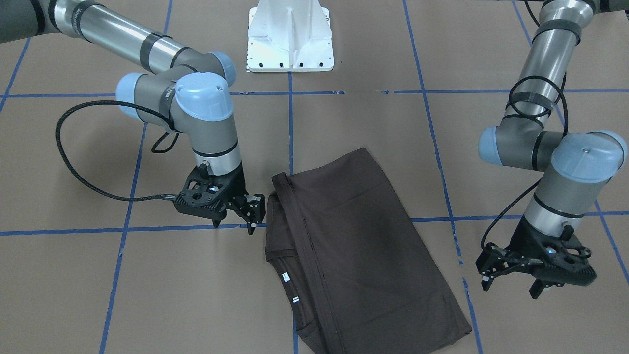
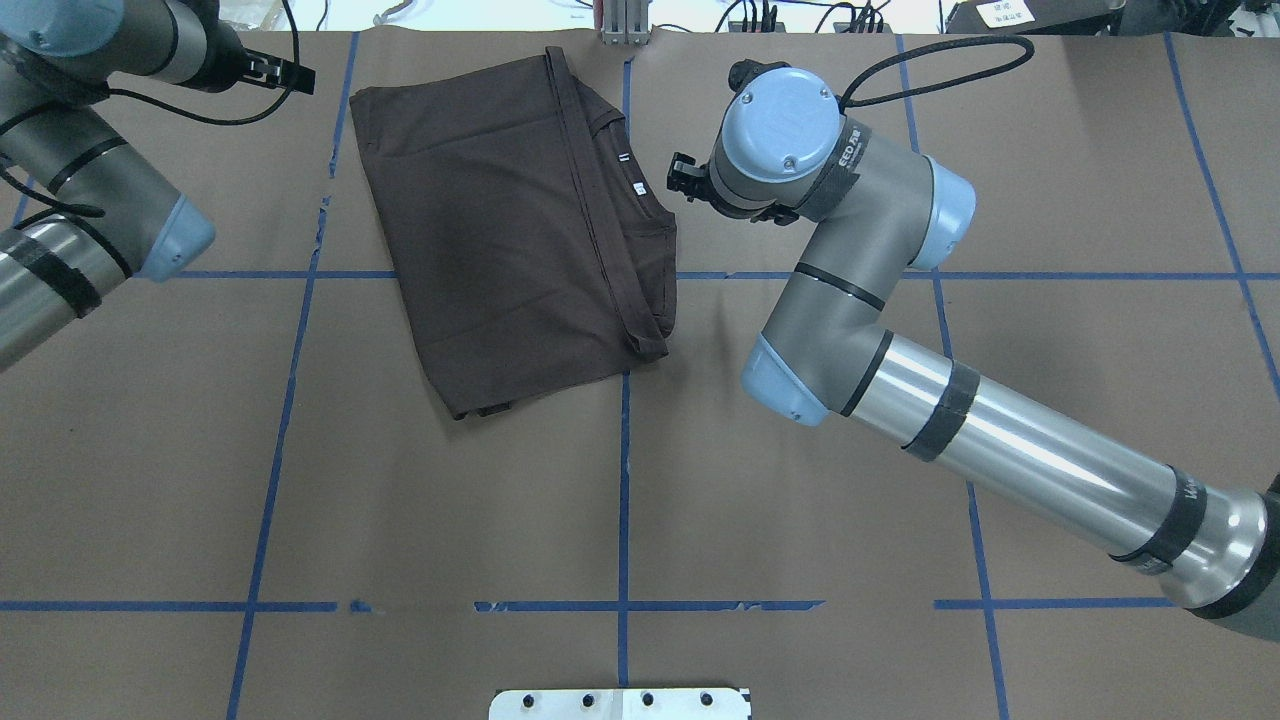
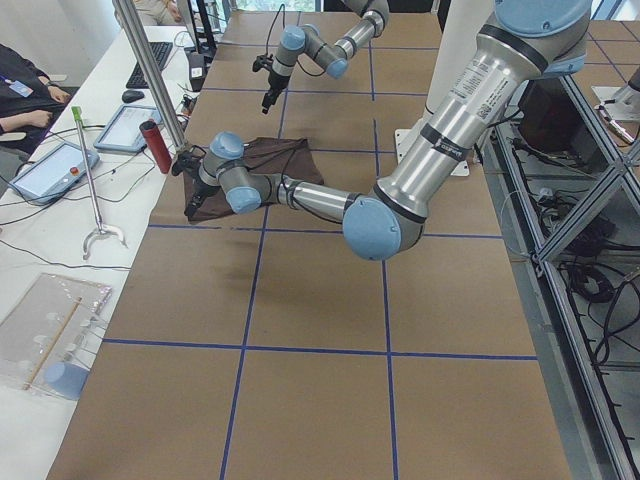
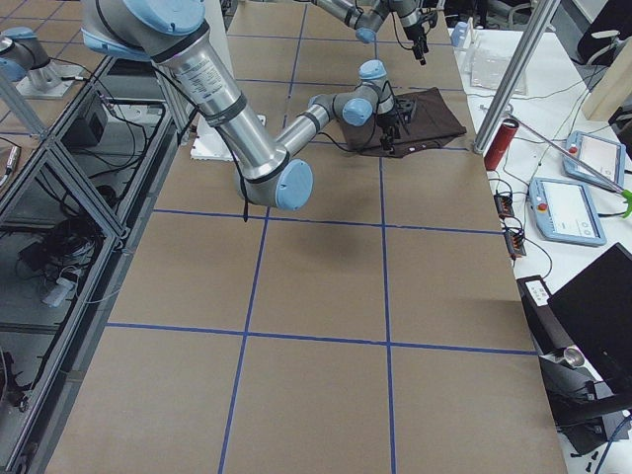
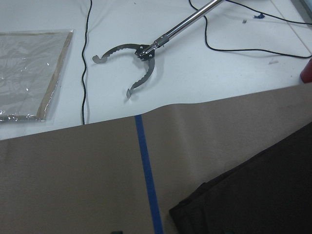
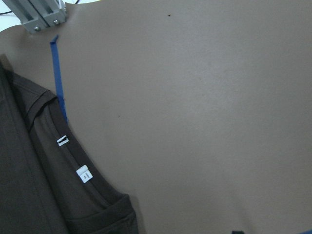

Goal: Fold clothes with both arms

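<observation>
The dark brown T-shirt [image 1: 354, 246] lies folded flat on the brown table cover, its collar and white neck tags [image 1: 285, 277] on the side towards my right arm. It also shows in the overhead view [image 2: 500, 230]. My right gripper [image 1: 233, 225] is open and empty, low over the table just beside the shirt's collar-side edge. My left gripper [image 1: 510, 290] is open and empty, apart from the shirt on its other side. The left wrist view shows a shirt corner [image 5: 263, 195]. The right wrist view shows the collar and tags [image 6: 84, 174].
The white pedestal base [image 1: 290, 37] stands at the robot's side of the table. Past the far table edge are a metal grabber tool [image 5: 136, 58], a red cylinder [image 3: 155, 145], a metal post [image 3: 150, 70] and tablets. Blue tape lines [image 2: 623, 480] cross the cover.
</observation>
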